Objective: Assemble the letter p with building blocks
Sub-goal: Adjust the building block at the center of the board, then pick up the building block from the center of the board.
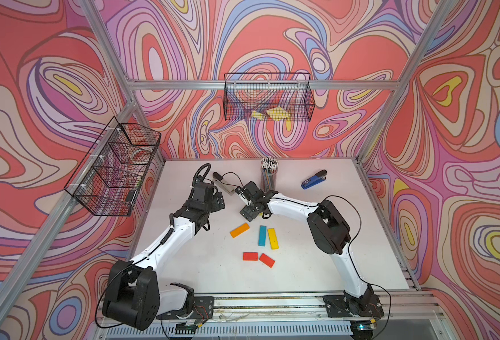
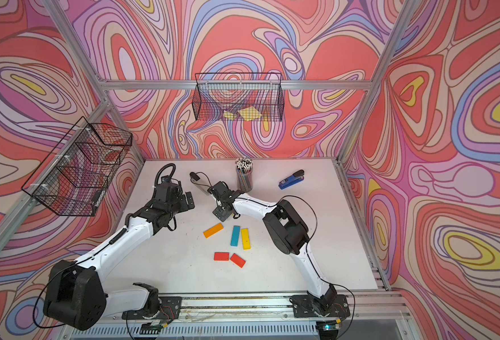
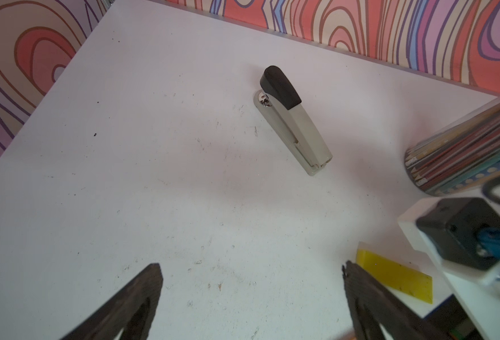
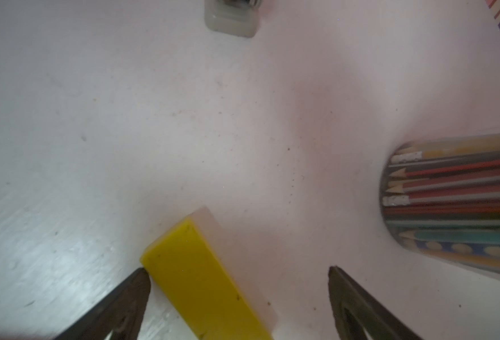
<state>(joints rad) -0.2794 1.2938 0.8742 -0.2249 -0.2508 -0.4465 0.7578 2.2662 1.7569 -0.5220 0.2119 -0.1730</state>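
Five building blocks lie flat on the white table in both top views: an orange bar, a teal bar beside a yellow bar, and two short red bars. No letter p is formed. A second yellow bar lies on the table between the fingers of my right gripper, its end close to one fingertip; the jaws are open. In the top views my right gripper hides this bar. My left gripper is open over bare table, left of the right one.
A grey stapler lies behind the grippers. A pencil cup stands close to the right wrist. A blue stapler sits at the back right. Wire baskets hang on the back wall and left wall.
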